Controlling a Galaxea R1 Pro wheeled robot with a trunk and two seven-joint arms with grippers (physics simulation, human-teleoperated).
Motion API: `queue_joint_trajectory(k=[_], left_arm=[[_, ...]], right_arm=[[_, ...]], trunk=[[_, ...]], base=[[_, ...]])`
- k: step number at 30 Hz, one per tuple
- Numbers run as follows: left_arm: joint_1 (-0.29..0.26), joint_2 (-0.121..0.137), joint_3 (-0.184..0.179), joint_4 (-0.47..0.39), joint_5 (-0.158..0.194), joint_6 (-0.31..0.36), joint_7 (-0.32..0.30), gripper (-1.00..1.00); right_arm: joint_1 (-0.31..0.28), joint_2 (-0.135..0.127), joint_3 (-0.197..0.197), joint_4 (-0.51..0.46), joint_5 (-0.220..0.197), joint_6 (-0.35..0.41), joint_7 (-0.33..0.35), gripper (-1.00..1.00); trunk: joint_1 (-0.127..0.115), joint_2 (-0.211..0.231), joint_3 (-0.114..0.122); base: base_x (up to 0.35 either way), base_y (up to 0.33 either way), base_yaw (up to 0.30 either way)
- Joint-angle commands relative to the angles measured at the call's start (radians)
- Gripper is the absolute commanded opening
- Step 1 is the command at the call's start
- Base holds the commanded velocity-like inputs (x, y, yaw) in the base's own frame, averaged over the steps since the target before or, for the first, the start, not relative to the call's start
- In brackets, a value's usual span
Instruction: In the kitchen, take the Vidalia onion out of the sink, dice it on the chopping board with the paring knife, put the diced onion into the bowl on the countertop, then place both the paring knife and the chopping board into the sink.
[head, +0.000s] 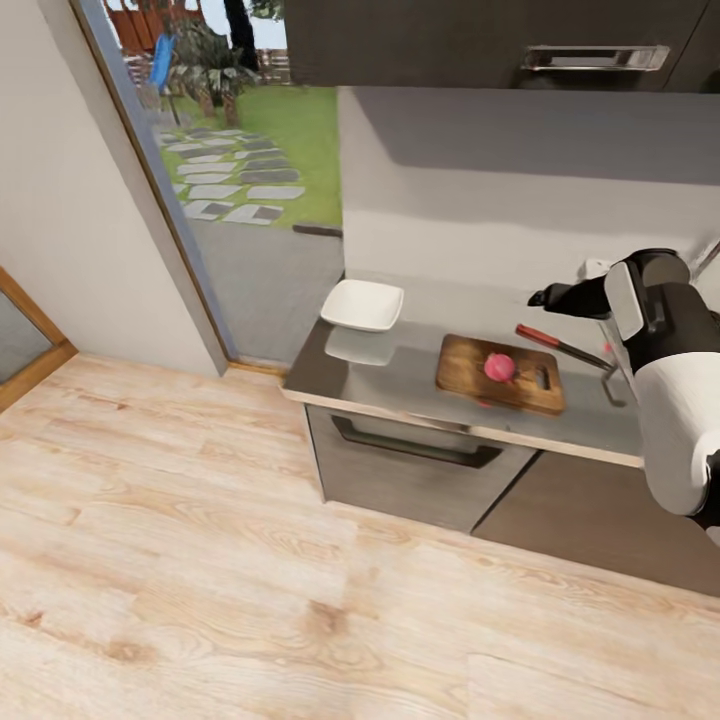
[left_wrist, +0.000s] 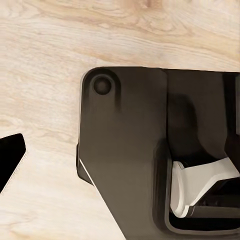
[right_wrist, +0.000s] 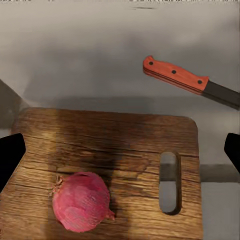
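Kitchen corner seen from above: glossy grey table (head: 400, 385) over grey cabinets, pale wood floor in front, glass door to a garden at the left

Onion: whole, reddish-pink Vidalia onion (head: 499, 368) resting on the brown chopping board (head: 470, 375), near the middle of it and beside the slot handle; skin intact in the right wrist view, no cut visible. First step judged done, since out of the sink and on the board

Paring knife (head: 555, 343): orange-red handle and dark blade, lying flat on the table just behind the board, apart from it, untouched

Bowl (head: 362, 304): shallow white squarish bowl near the table's left end, well apart from the board, looking empty

Sink: off to the right behind the robot's arm, too hidden to describe

Right gripper (right_wrist: 120, 155): held above the board and looking down on it, dark fingertips (right_wrist: 10, 157) at opposite edges of the right wrist view, spread wide with nothing between them

Left gripper: two dark fingertips (left_wrist: 11, 152) seen at opposite edges of the left wrist view, the right one against the robot's dark base; spread wide

Still left, by judgement: picking up the knife, dicing the onion, moving the pieces to the bowl, then knife and board into the sink; most of the task ahead
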Motion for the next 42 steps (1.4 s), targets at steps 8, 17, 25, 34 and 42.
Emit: queue_joint_trajectory(k=[8,17,25,34,42], left_arm=[[0.000,-0.001,0.005,-0.001,0.002,0.000,-0.008,1.00],[0.000,-0.001,0.005,-0.001,0.002,0.000,-0.008,1.00],[0.000,-0.001,0.005,-0.001,0.002,0.000,-0.008,1.00],[0.000,-0.001,0.005,-0.001,0.002,0.000,-0.008,1.00],[0.000,-0.001,0.005,-0.001,0.002,0.000,-0.008,1.00]], right_arm=[[-0.001,0.028,-0.048,0.003,-0.011,-0.027,-0.211,1.00],[-0.001,0.128,-0.403,-0.008,-0.023,-0.139,-0.512,1.00],[-0.001,0.187,-0.483,-0.011,-0.020,-0.185,-0.600,1.00],[-0.001,0.196,-0.491,-0.011,-0.022,-0.223,-0.735,1.00],[-0.001,0.205,-0.495,-0.012,-0.055,-0.273,-0.816,1.00]], trunk=[[0.001,-0.002,-0.001],[0.001,-0.002,-0.001],[0.001,-0.002,-0.001],[0.001,-0.002,-0.001],[0.001,-0.002,-0.001]], base=[[0.229,0.189,0.000],[0.236,0.196,0.000],[0.116,0.092,0.000],[0.008,0.006,0.000],[0.089,0.000,0.000]])
